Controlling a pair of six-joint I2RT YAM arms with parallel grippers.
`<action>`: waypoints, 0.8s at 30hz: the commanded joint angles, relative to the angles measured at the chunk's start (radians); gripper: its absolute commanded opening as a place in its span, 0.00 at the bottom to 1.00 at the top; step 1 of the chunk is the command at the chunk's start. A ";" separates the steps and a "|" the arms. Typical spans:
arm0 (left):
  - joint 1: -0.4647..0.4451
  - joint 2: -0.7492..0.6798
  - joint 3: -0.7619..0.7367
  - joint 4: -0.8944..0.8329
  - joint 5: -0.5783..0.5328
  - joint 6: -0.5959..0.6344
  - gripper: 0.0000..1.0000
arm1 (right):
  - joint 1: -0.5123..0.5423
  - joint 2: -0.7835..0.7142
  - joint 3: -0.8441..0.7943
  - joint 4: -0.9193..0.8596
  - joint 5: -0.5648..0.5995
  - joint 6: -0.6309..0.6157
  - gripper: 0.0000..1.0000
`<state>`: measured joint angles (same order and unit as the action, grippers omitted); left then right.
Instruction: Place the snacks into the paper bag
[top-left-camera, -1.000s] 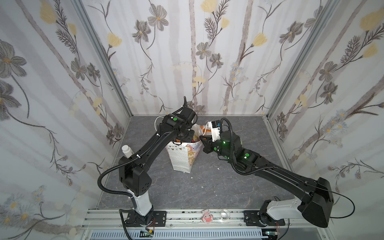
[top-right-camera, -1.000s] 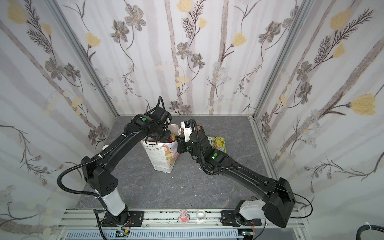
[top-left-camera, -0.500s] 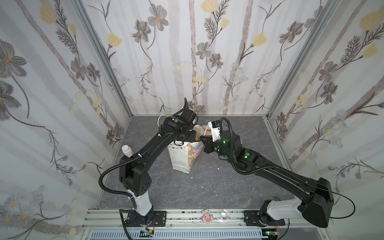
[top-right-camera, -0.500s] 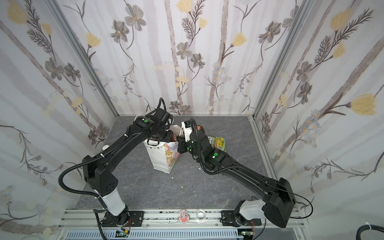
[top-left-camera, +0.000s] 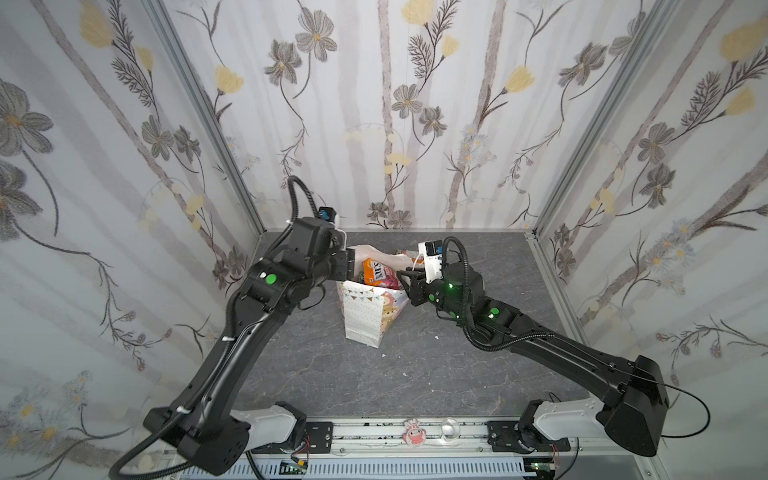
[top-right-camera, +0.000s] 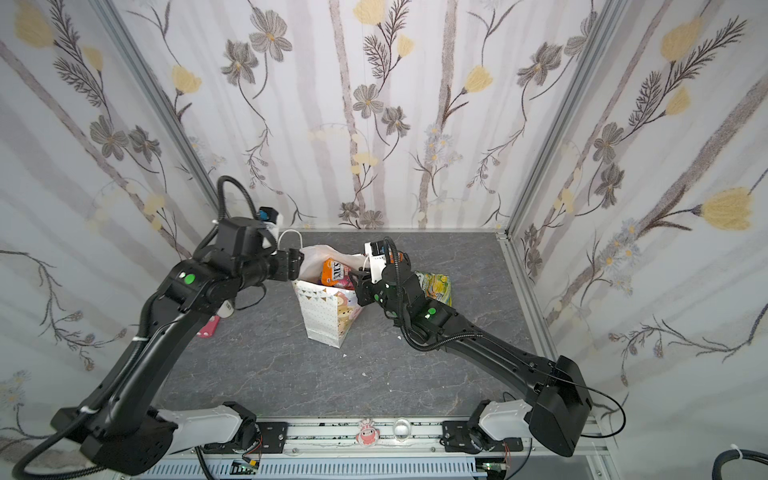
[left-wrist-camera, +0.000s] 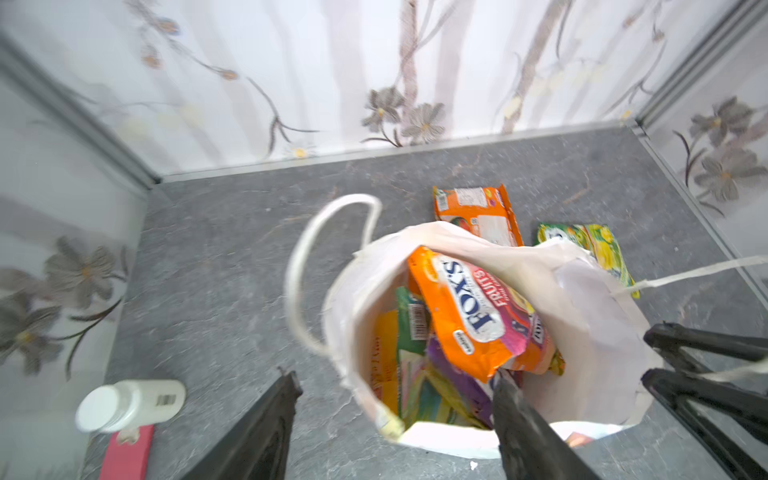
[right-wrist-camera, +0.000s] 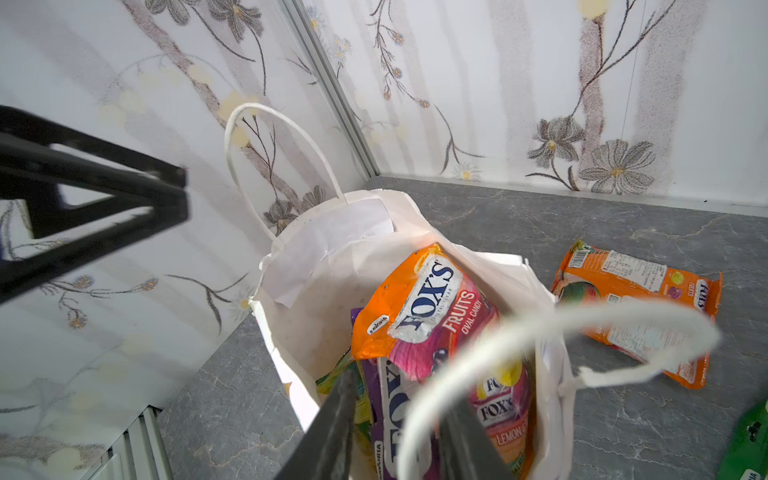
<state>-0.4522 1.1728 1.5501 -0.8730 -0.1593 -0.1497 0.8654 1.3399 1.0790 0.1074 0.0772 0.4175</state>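
Note:
The white paper bag (top-left-camera: 361, 316) (top-right-camera: 324, 316) stands upright mid-table with its mouth open. Inside are several snacks, topped by an orange FOX'S packet (left-wrist-camera: 461, 307) (right-wrist-camera: 415, 307). Another orange packet (right-wrist-camera: 636, 299) (left-wrist-camera: 478, 212) and a green-yellow packet (top-right-camera: 434, 286) (left-wrist-camera: 598, 245) lie on the table behind the bag. My left gripper (top-left-camera: 351, 266) (left-wrist-camera: 397, 386) is open astride the bag's left rim, and the cord handle (left-wrist-camera: 299, 291) there hangs free. My right gripper (top-left-camera: 409, 276) (right-wrist-camera: 399, 411) is open over the right rim, with the other cord handle (right-wrist-camera: 540, 328) lying loosely across its fingers.
A small white bottle (left-wrist-camera: 129, 405) (top-right-camera: 226, 309) and a pink object (left-wrist-camera: 126, 453) (top-right-camera: 209, 328) lie on the table left of the bag, under my left arm. Papered walls close the left, back and right. A metal rail (top-left-camera: 374, 432) runs along the front.
The right gripper went from shut to open, the left opened wider, and they let go of the bag's cord handles. The bag stays upright in the same place.

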 joint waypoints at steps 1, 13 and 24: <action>0.091 -0.128 -0.120 0.141 0.005 -0.033 0.76 | 0.001 0.016 0.017 0.033 -0.011 0.004 0.36; 0.200 -0.117 -0.320 0.354 0.241 0.008 0.85 | 0.004 -0.050 0.082 -0.233 0.021 0.005 0.59; 0.262 -0.045 -0.396 0.562 0.341 0.009 0.80 | -0.128 -0.382 -0.090 -0.331 0.246 0.092 0.67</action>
<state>-0.2001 1.1240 1.1709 -0.4252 0.1421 -0.1486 0.7856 1.0054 1.0294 -0.2039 0.2420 0.4683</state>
